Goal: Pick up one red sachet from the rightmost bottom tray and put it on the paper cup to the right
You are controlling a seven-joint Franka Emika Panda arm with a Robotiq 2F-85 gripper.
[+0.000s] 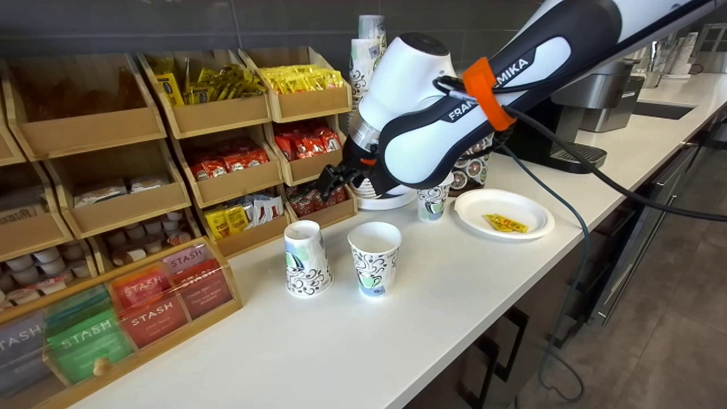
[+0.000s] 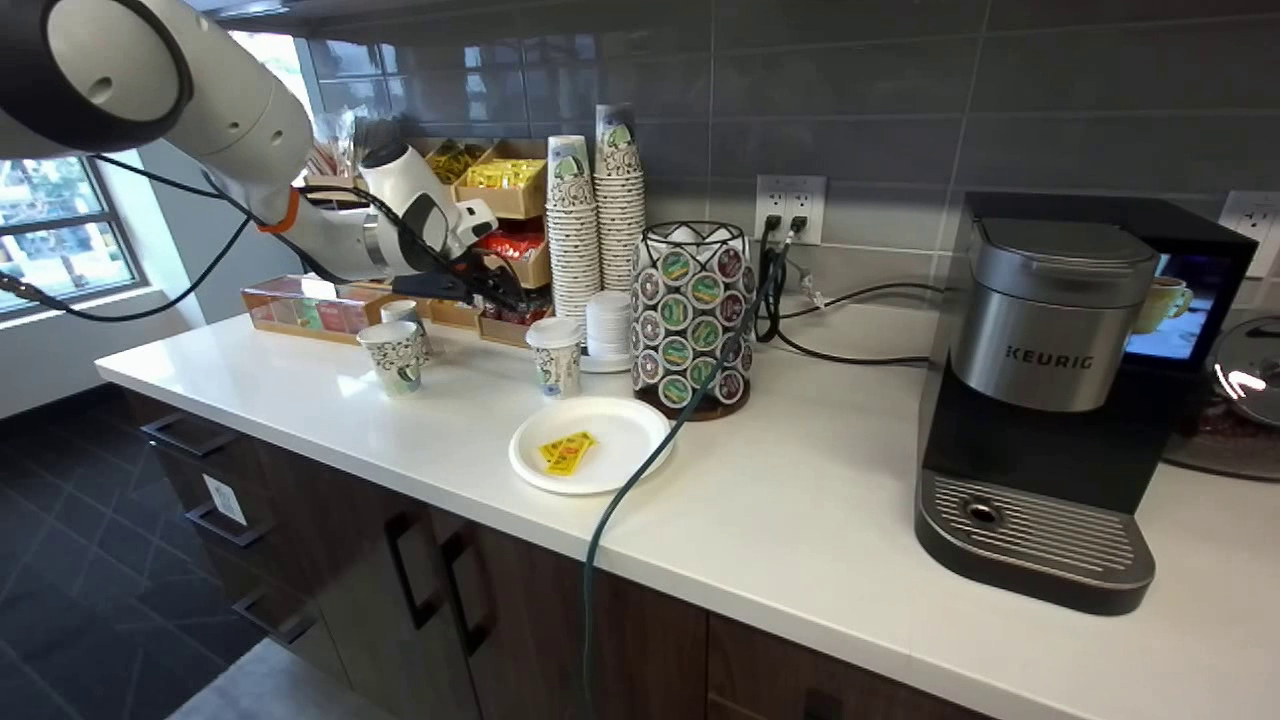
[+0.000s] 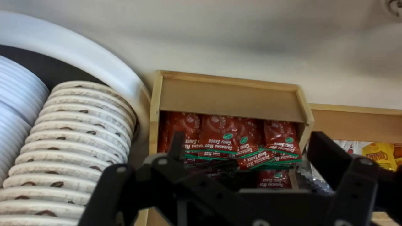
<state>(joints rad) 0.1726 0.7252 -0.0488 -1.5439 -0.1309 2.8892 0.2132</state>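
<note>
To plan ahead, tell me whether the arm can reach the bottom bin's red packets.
Probably yes: the gripper stands open by the bin, and in the wrist view some red packets show uncovered between its fingers.

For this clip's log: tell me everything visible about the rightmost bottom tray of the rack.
The rightmost bottom tray is an open box with pale wood edges and a plain tan front panel, standing on the counter below another bin. Overlapping red sachets, printed Sriracha Hot Chili Sauce, lie inside. The fingers, spread apart, are near it; contact cannot be told.
</note>
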